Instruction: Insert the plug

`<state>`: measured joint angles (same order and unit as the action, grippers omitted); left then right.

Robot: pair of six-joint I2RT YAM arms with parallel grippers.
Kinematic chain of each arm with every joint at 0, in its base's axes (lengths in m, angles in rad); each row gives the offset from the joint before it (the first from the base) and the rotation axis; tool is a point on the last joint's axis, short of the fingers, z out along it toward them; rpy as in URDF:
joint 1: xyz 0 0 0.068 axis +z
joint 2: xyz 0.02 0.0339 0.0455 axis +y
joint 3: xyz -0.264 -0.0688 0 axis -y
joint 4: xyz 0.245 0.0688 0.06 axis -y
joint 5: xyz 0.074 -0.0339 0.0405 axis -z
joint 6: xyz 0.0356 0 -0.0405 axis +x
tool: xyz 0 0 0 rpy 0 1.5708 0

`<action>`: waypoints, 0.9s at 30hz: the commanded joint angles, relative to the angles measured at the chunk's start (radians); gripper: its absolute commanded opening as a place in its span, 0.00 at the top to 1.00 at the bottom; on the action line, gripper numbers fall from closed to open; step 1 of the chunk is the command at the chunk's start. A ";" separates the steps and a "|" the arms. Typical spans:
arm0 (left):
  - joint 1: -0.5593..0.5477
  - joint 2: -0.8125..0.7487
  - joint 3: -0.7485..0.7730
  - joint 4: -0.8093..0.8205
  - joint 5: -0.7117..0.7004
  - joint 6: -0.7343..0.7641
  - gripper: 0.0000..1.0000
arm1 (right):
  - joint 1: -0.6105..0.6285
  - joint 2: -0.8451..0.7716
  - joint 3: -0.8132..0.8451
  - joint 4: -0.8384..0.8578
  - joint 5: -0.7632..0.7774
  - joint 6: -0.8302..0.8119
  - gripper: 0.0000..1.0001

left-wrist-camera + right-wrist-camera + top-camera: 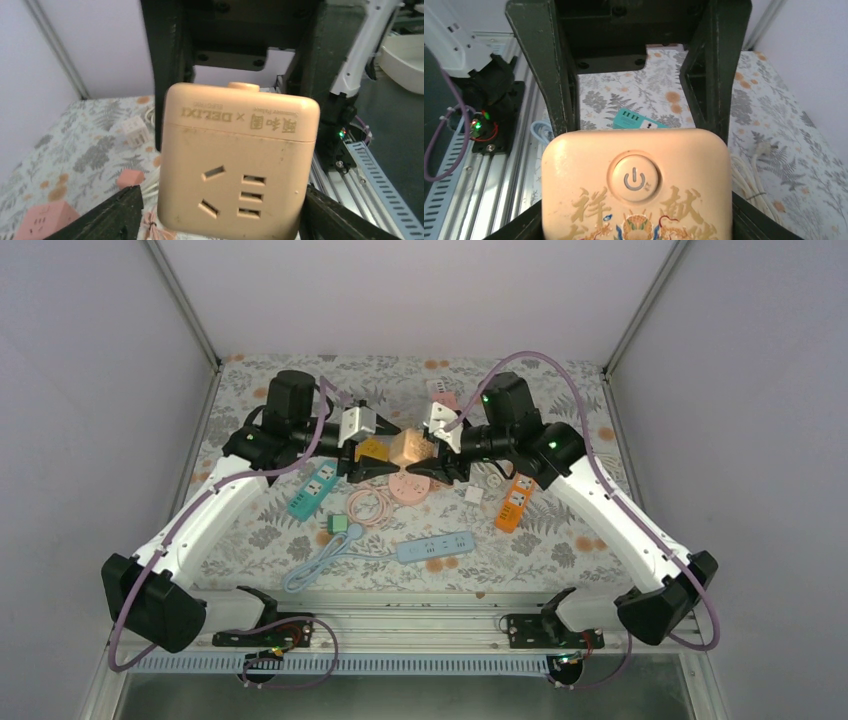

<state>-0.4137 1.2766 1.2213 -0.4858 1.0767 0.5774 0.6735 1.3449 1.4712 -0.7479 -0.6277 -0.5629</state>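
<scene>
A peach cube socket [408, 448] hangs in the air over the middle of the table, between both grippers. In the left wrist view its socket face [240, 160] fills the space between the fingers, and a gap shows beside the left finger [112, 212], so my left gripper [390, 457] stands open around it. In the right wrist view the cube's power-button face [636, 185] looks at the camera, with the fingers against the cube's sides. My right gripper [428, 460] is shut on the cube. A small green plug [338, 526] lies on the table at the end of a light-blue cable.
On the floral table lie a teal power strip [312, 490], an orange strip [515, 503], a blue strip [435, 547], a pink socket [408, 487] with a coiled pink cable [370, 506], a white plug [473, 494] and a white cube [440, 392] at the back.
</scene>
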 commanded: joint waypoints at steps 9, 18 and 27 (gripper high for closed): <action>0.008 -0.171 -0.160 0.357 -0.654 -0.589 0.02 | 0.003 -0.121 -0.245 0.254 0.253 0.368 0.51; 0.009 -0.411 -0.241 0.221 -1.130 -0.763 0.00 | 0.003 -0.022 -0.303 0.279 0.515 0.467 0.49; 0.010 -0.530 -0.323 0.264 -1.215 -0.711 0.00 | -0.013 0.171 -0.252 0.302 0.434 0.458 0.48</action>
<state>-0.4061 0.7700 0.9352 -0.2409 -0.0612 -0.1425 0.6724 1.4792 1.1919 -0.5060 -0.1703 -0.1032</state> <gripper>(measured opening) 0.999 0.621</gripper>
